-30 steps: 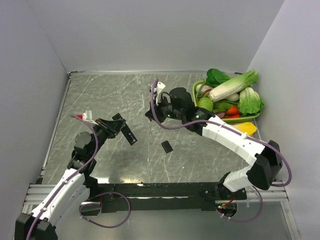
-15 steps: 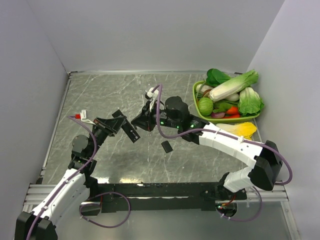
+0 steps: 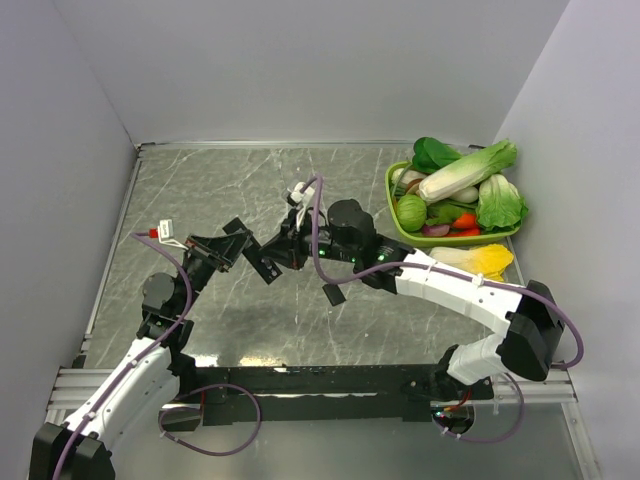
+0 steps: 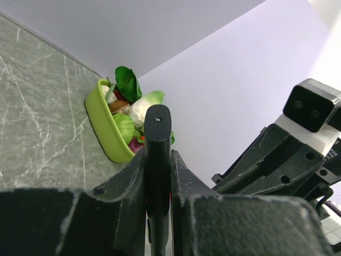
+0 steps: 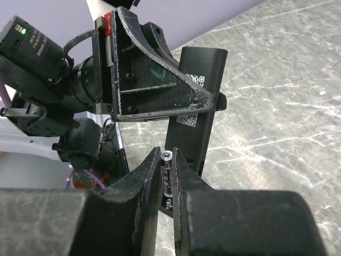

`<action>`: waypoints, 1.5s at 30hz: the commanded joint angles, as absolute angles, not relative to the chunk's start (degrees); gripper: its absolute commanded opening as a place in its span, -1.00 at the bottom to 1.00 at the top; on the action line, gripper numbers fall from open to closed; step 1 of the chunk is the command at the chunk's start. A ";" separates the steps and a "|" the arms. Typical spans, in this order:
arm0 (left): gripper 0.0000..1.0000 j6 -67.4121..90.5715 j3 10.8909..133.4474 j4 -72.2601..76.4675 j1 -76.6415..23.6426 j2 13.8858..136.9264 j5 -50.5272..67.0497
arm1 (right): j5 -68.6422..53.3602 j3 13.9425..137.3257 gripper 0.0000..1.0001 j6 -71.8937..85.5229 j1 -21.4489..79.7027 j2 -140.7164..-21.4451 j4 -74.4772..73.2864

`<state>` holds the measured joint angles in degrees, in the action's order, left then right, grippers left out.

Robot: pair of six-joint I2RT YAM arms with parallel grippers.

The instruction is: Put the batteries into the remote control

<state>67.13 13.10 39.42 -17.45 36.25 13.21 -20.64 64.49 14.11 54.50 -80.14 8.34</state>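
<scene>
Black remote control (image 4: 157, 125) clamped in left gripper (image 4: 157, 160); only right wrist shows right gripper (image 5: 165, 160) pinching battery (image 5: 166, 176).

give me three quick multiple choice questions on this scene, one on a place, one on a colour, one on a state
1. Where is the cover piece?
A leaning on the back wall
B flat on the table
C in the left arm's jaws

2. What colour is the vegetable tray?
A green
B red
C blue

3. The right arm's jaws are:
A wide open
B shut on the remote
C shut on a battery

Answers:
1 B, it lies on the bare tabletop.
2 A, its wall is lime green.
3 C, the right wrist view shows the cell clamped between them.
</scene>
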 commanded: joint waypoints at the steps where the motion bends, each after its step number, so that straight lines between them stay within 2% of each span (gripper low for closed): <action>1: -0.97 68.73 13.01 43.68 -17.75 35.95 13.54 | -20.48 63.28 -1.00 13.80 55.55 -80.60 12.74; 17: -0.97 71.37 13.01 44.38 -18.19 35.86 12.04 | -17.58 62.32 -1.00 9.05 57.65 -82.26 12.22; 26: -0.97 71.19 13.01 44.38 -18.19 35.51 11.34 | -14.86 63.46 -1.00 7.65 58.27 -82.18 7.12; 31: -0.98 70.93 13.36 44.30 -18.19 35.51 11.16 | -14.15 63.02 -0.81 8.26 58.36 -82.18 5.36; 33: -0.97 70.84 13.36 44.21 -18.11 35.59 11.25 | -14.24 62.93 -0.62 8.61 58.27 -82.18 5.27; 35: -0.97 70.93 13.27 44.30 -18.19 35.51 11.34 | -13.89 63.10 -0.55 8.61 58.36 -82.00 5.27; 39: -0.97 70.58 13.27 43.77 -18.19 35.60 11.51 | -13.54 63.72 -0.25 8.44 58.36 -81.74 5.45; 45: -0.97 69.70 13.01 42.98 -18.19 35.60 11.86 | -13.10 66.27 -0.14 6.51 58.27 -81.30 3.26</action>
